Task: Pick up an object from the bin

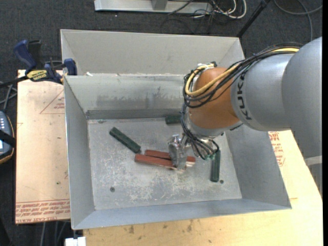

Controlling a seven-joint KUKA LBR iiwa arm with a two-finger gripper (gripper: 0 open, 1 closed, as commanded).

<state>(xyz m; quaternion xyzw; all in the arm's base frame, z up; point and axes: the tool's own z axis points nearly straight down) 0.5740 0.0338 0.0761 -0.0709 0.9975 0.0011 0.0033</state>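
Bin and arm, seen from the front rim toward the back wall. The front part of the grey metal bin (77, 152) has a bare, scuffed floor, with open room along the front and left walls. Next comes a short dark green bar (215, 168), its long axis running front to back, near the right wall. Just left of it the gripper (179, 160) stands low over the right end of two red-brown bars (151, 159) at mid-floor; whether it is open or closed on them cannot be told. The bars lie flat and side by side, overlapping, with their long axis running left to right and the right end slightly nearer the front. Behind them, to the left, a slanted green bar (124, 140) lies apart from both. A small green piece (172, 119) sits at the foot of the back wall. Above are the orange cover (212, 99) and the grey arm (277, 91), which is lettered "KUKA".
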